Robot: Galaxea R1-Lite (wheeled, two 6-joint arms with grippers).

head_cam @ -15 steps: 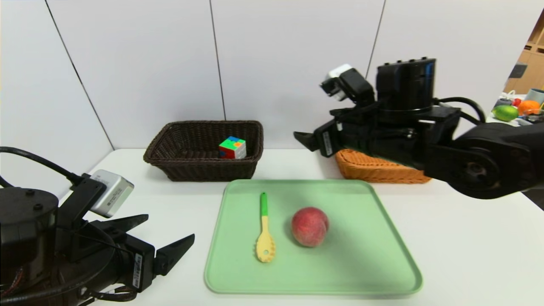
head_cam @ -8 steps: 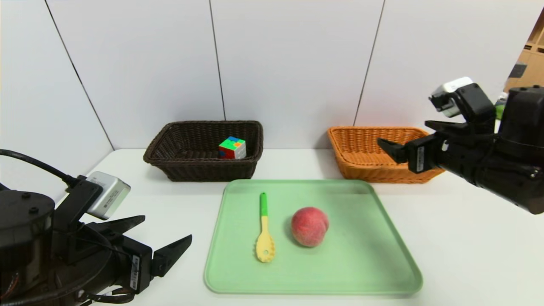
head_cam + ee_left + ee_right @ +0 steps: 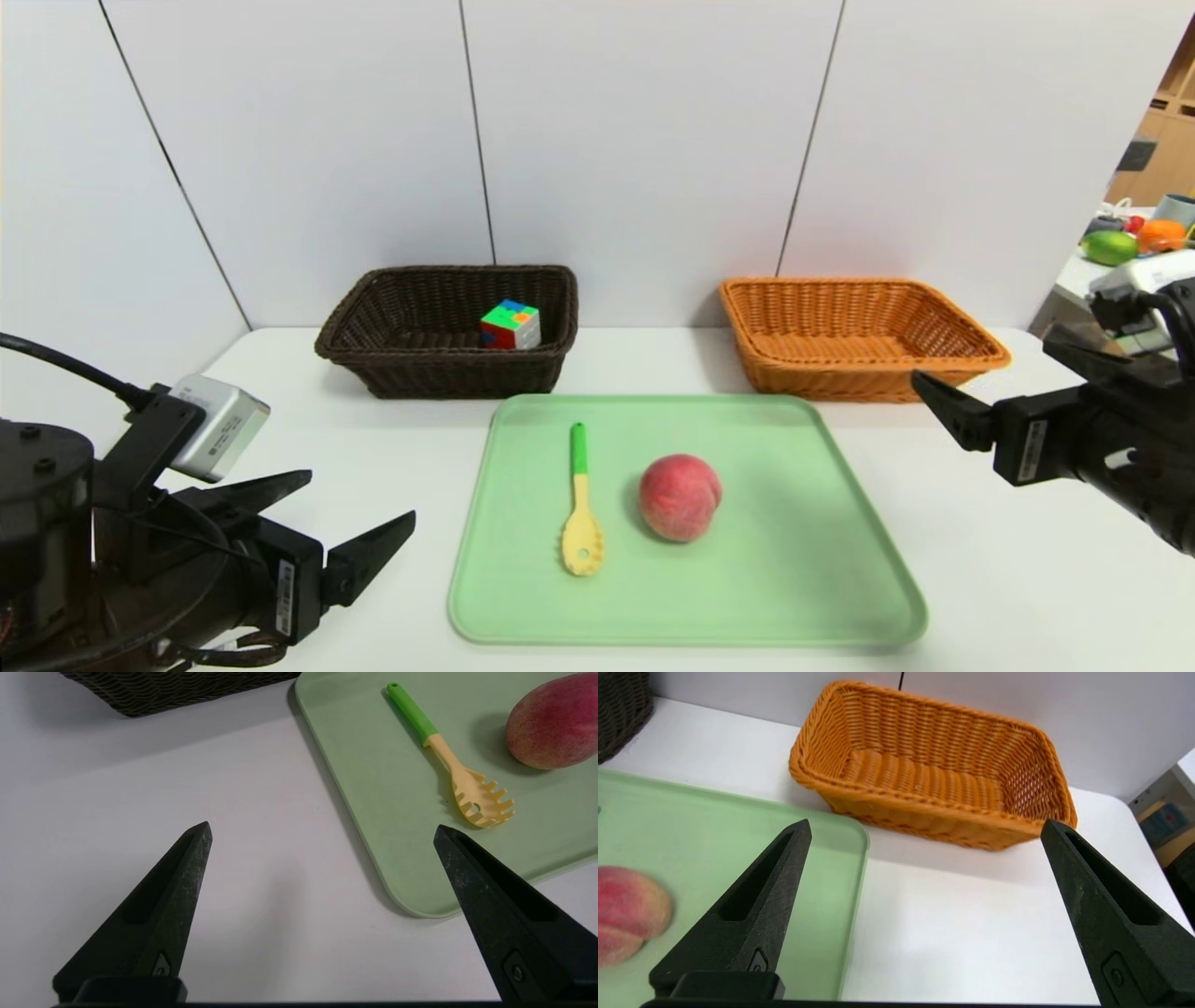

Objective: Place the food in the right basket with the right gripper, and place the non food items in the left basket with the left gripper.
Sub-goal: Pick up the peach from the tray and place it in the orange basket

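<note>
Lay with long axis running front-to-back on tray (image 3: pixel 822 579), spoon (image 3: pixel 581 509) nearer spread, empty left hand (image 3: pixel 350 532) than equally empty right hand (image 3: pixel 943 411).

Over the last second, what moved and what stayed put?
The right claw pulled back from over the orange wicker basket toward the table's right edge, open and empty. Nothing was gripped or released. Unchanged: open left claw, red peach and yellow-green pasta spoon on the green tray, and colourful cube in the dark basket.
</note>
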